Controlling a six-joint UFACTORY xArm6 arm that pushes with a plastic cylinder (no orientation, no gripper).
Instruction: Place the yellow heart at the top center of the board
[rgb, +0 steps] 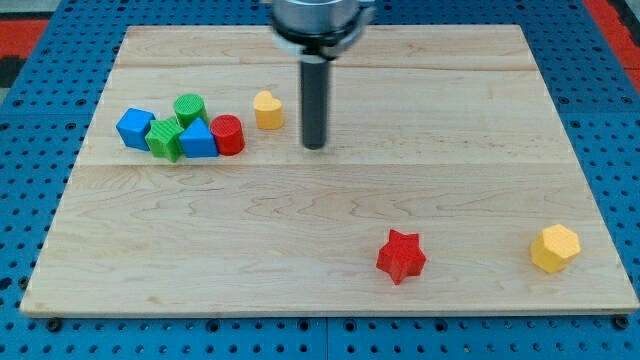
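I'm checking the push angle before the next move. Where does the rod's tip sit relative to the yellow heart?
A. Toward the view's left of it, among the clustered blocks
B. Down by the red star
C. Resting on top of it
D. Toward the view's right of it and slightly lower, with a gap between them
D: my tip meets the board toward the view's right of the yellow heart and slightly lower, with bare wood between them.

yellow heart (267, 109), small block, flat on board, upper left of centre
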